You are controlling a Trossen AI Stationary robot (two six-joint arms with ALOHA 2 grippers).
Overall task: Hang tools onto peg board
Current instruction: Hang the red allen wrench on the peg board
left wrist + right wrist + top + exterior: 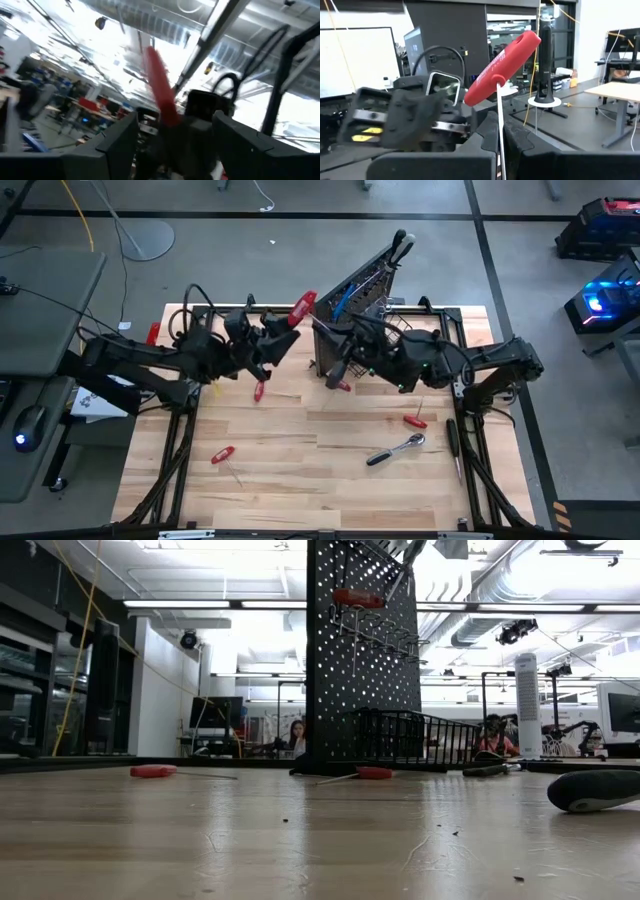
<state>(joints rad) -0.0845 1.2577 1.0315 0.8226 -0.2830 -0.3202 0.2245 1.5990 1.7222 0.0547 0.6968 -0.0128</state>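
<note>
A red T-handle key (pixel 502 67) stands tilted above the right tool (pixel 500 150), its thin metal shaft running straight down between the two dark fingers (pixel 437 165), which close on it. Just beyond, the other arm's tool (pixel 405 120) faces the handle. Behind them stand a dark screen (pixel 417 47), a black post (pixel 545 65) on a round white base, and a pale desk (pixel 617 92).

The high camera looks straight down on the whole pale wooden table (pixel 330 450). The low camera sits at tabletop height, facing the upright black perforated peg board (pixel 362 650); both show it. Each wrist camera looks closely past its own claw into the room.
</note>
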